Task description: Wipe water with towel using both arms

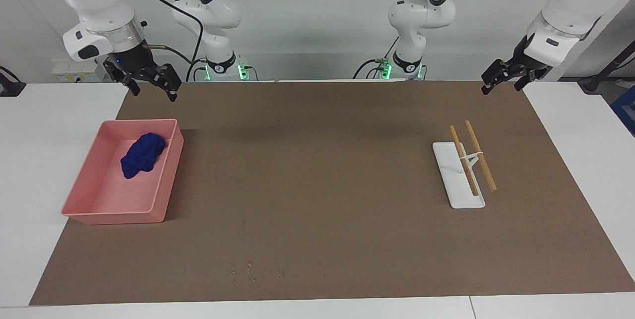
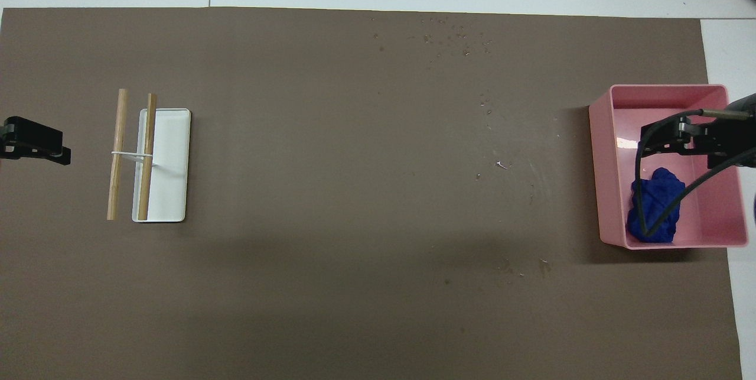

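The blue towel (image 1: pixel 143 154) lies crumpled in the pink tray (image 1: pixel 114 217) toward the right arm's end of the table; it also shows in the overhead view (image 2: pixel 655 205), in the tray (image 2: pixel 596 161). Water droplets (image 1: pixel 258 269) speckle the brown mat farthest from the robots, also seen from overhead (image 2: pixel 455 34). My right gripper (image 1: pixel 151 85) hangs open and empty in the air over the tray (image 2: pixel 679 137), well clear of the towel. My left gripper (image 1: pixel 503 82) waits raised, open and empty, over the mat's edge at the left arm's end (image 2: pixel 35 143).
A white rectangular dish (image 1: pixel 459 180) with two wooden sticks (image 1: pixel 478 158) along one long side, joined by a white band, sits toward the left arm's end (image 2: pixel 171 167). A few stray droplets (image 2: pixel 502 164) lie mid-mat. The brown mat (image 1: pixel 317 185) covers the white table.
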